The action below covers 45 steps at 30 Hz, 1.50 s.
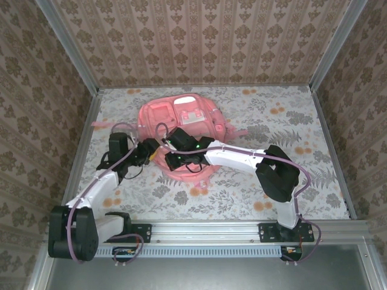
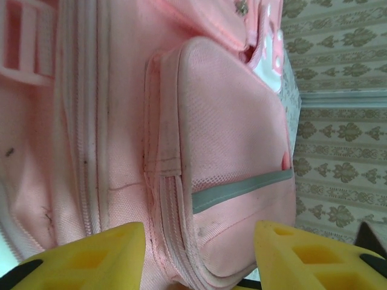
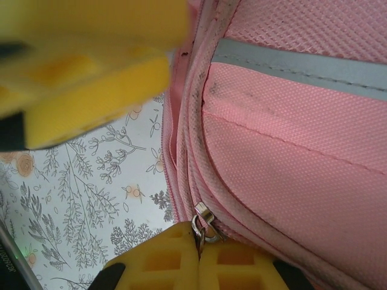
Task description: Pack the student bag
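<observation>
1 student bag (image 1: 162,112), 2 end effectors (image 2: 199,244) (image 3: 198,254)

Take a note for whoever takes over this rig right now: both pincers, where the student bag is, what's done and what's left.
Left pincer: open, holding nothing, facing the bag's front pocket.
Right pincer: shut on the metal zip pull at the bag's edge.
Student bag: lying flat, front side up, in the middle of the table, with both arms over it.
Done: the zip pull is gripped. I cannot tell how far that zip is open.
Left, probably: draw the zip open while the left pincer steadies the fabric, then pack and close.
</observation>
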Each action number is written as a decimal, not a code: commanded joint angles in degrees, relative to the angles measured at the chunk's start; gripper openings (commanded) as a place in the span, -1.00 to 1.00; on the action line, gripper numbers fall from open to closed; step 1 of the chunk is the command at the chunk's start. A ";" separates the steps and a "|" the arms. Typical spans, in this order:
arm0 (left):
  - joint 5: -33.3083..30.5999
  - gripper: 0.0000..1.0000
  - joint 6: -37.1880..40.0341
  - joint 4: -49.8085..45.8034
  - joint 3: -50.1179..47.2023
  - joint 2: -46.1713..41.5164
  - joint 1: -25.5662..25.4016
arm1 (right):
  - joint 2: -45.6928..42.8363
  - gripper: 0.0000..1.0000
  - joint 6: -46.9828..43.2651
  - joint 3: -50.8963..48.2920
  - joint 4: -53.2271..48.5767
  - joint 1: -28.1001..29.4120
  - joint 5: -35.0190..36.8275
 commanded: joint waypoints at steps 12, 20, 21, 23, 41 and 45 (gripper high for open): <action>-1.04 -0.85 0.28 3.14 0.95 6.79 -2.22 | -6.24 -1.00 -1.90 -2.52 -4.39 0.19 4.73; -3.19 -1.00 5.29 -3.45 2.85 6.27 -1.29 | -18.51 -1.00 -8.71 -16.42 -5.39 -10.02 13.09; -3.17 -1.00 5.57 -3.77 2.91 6.27 -1.20 | -19.61 -1.00 -8.83 -17.60 -4.62 -11.91 12.56; -3.10 -1.00 5.89 -3.82 3.01 6.35 -1.22 | -20.82 -1.00 -8.67 -18.81 -3.35 -14.92 10.83; -7.60 -0.79 16.30 -10.99 17.16 15.36 -0.14 | -22.77 -1.00 -8.12 -22.54 1.71 -4.13 -0.44; -11.24 -0.32 16.49 -13.83 17.23 13.18 0.99 | -17.70 -1.00 -4.02 -18.56 4.66 -2.00 -0.54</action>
